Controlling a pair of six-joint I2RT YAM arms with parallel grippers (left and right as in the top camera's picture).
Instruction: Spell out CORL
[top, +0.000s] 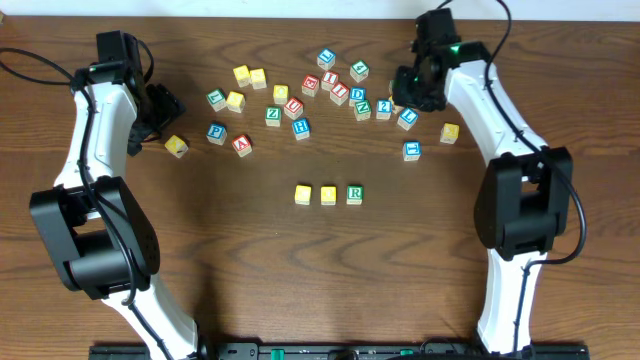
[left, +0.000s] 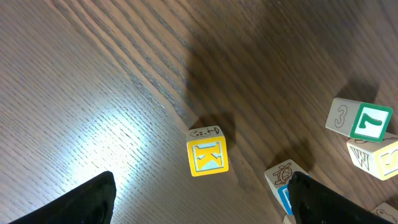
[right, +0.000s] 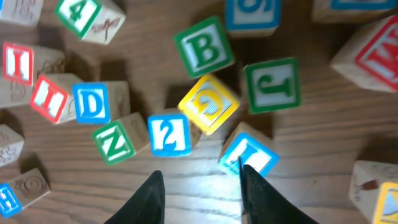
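A row of three blocks lies mid-table: a yellow block (top: 303, 194), a second yellow block (top: 328, 194) and a green R block (top: 354, 194). A blue L block (top: 407, 118) lies at the right edge of the loose pile. In the right wrist view the L block (right: 252, 152) sits just beyond my right finger. My right gripper (right: 202, 196) is open and empty, hovering over the pile (top: 415, 90). My left gripper (left: 199, 205) is open and empty at far left (top: 160, 110), with a yellow K block (left: 207, 155) ahead of it.
Several loose letter and number blocks are scattered across the back of the table (top: 300, 100). A blue 2 block (right: 169, 134), a yellow block (right: 208, 102) and a green J block (right: 272, 84) crowd the L block. Another blue block (top: 412, 150) lies apart.
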